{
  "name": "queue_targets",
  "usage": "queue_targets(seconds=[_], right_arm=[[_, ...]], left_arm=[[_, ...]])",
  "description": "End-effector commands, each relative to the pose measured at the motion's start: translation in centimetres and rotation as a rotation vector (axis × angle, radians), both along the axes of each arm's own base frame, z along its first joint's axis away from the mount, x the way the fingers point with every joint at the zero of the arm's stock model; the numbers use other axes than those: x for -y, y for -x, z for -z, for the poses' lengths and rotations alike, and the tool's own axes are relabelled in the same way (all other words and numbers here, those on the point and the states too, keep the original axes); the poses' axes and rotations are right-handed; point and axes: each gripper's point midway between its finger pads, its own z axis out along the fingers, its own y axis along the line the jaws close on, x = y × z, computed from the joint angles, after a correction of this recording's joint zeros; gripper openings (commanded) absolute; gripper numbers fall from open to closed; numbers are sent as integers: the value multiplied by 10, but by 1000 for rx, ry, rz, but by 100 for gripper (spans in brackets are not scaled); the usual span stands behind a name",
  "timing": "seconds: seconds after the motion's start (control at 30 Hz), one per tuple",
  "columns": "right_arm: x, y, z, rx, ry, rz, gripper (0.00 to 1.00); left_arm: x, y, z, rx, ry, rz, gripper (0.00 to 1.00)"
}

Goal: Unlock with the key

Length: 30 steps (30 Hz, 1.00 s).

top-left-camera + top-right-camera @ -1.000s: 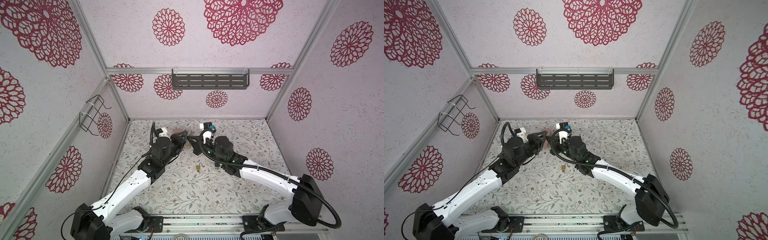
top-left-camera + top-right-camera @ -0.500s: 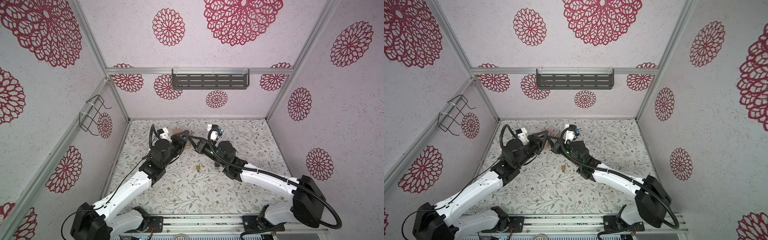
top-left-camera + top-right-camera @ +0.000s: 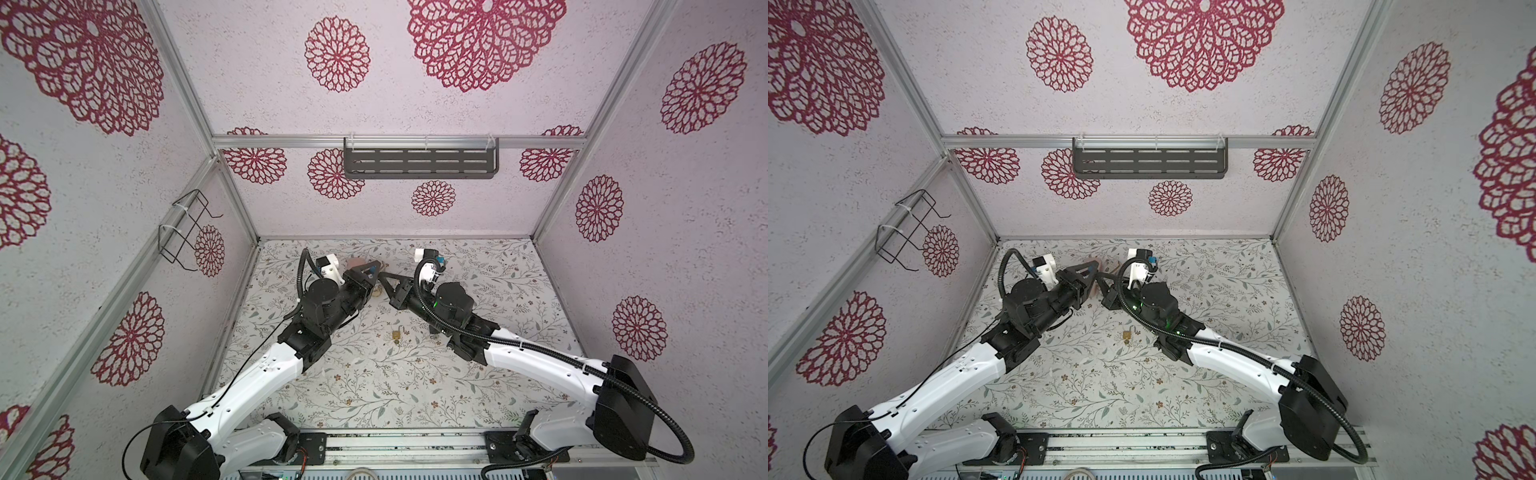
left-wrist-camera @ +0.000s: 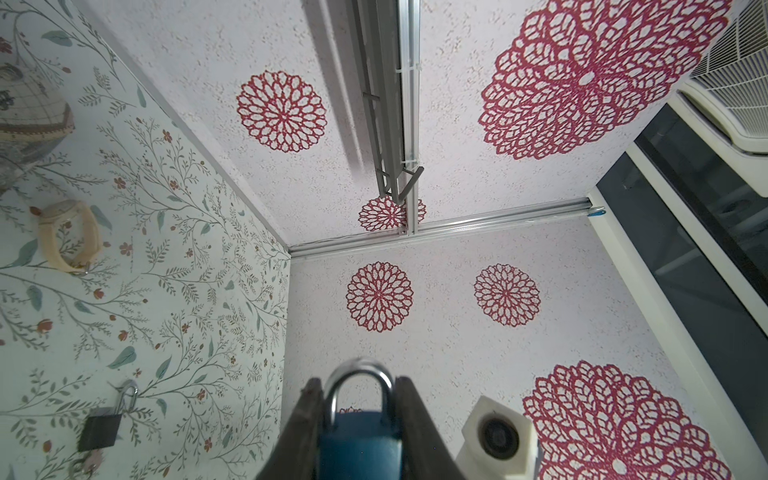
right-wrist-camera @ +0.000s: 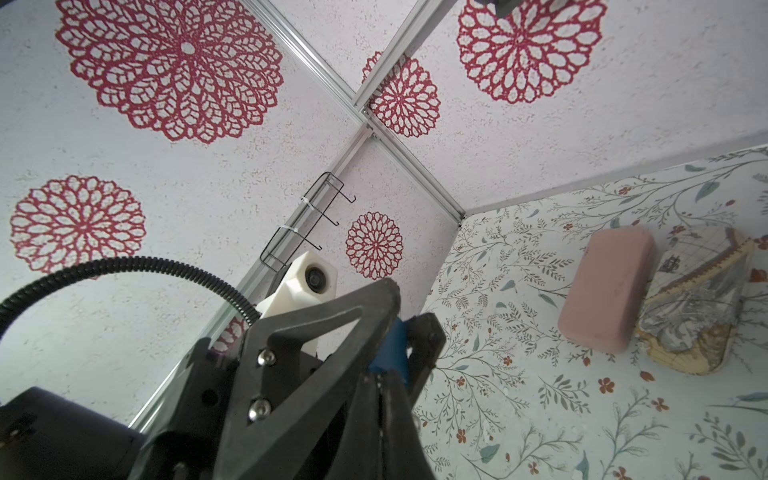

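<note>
In the left wrist view my left gripper [image 4: 359, 384] is shut on a blue padlock [image 4: 359, 440], with the silver shackle [image 4: 358, 372] rising between its fingers. Both top views show that gripper [image 3: 375, 266] [image 3: 1095, 267] raised over the far middle of the table. My right gripper [image 3: 383, 275] [image 3: 1101, 283] meets it tip to tip. In the right wrist view the right gripper [image 5: 380, 376] is shut, its tips pressed against the padlock's [image 5: 392, 349] underside. Only a tiny glint of the key shows there; the rest is hidden.
A small brass padlock [image 3: 397, 334] [image 3: 1127, 336] lies mid-table under the arms. A black padlock [image 4: 102, 428], a beige watch [image 4: 68, 237], a pink case [image 5: 606, 286] and a map-print pouch [image 5: 698, 307] lie on the floral table. A dark shelf [image 3: 419, 163] and a wire rack [image 3: 185, 230] hang on the walls.
The right wrist has rolled, its camera swinging to the right, while its tips stayed at the padlock. The left gripper has kept its hold and barely shifted.
</note>
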Motion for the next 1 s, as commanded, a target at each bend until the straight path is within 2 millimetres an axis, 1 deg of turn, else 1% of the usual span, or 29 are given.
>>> queue_targets(seconds=[0.0, 0.1, 0.17, 0.2, 0.27, 0.3, 0.33, 0.47, 0.6, 0.67, 0.73, 0.87, 0.9, 0.97], right_arm=[[5, 8, -24, 132, 91, 6, 0], [6, 11, -20, 177, 154, 0, 0], [9, 12, -21, 203, 194, 7, 9], [11, 12, -21, 209, 207, 13, 17], [14, 16, -24, 225, 205, 12, 25], [16, 18, -26, 231, 201, 8, 31], [18, 19, -29, 238, 196, 9, 33], [21, 23, -35, 247, 191, -8, 38], [15, 15, -32, 227, 228, -35, 43], [12, 11, -33, 221, 216, -57, 42], [10, 5, -30, 222, 264, -47, 41], [3, -2, -22, 254, 346, -44, 37], [2, -2, -22, 261, 357, -46, 35], [-4, 2, -24, 291, 371, -66, 35]], left_arm=[[-9, 5, -24, 95, -32, -27, 0], [-14, 6, -28, 125, -62, -49, 0], [-18, 6, -31, 145, -87, -70, 0], [-20, 6, -32, 155, -101, -81, 0], [-24, 5, -37, 183, -133, -101, 0], [-25, 5, -39, 196, -147, -110, 0], [-26, 5, -40, 208, -158, -118, 0], [-27, 4, -40, 224, -167, -122, 0], [-24, 2, -38, 224, -171, -115, 0], [-21, 3, -40, 233, -155, -103, 0], [-20, 4, -41, 235, -150, -93, 0], [-19, 4, -42, 234, -145, -85, 0], [-18, 5, -41, 232, -144, -82, 0], [-18, 4, -42, 232, -144, -82, 0]])
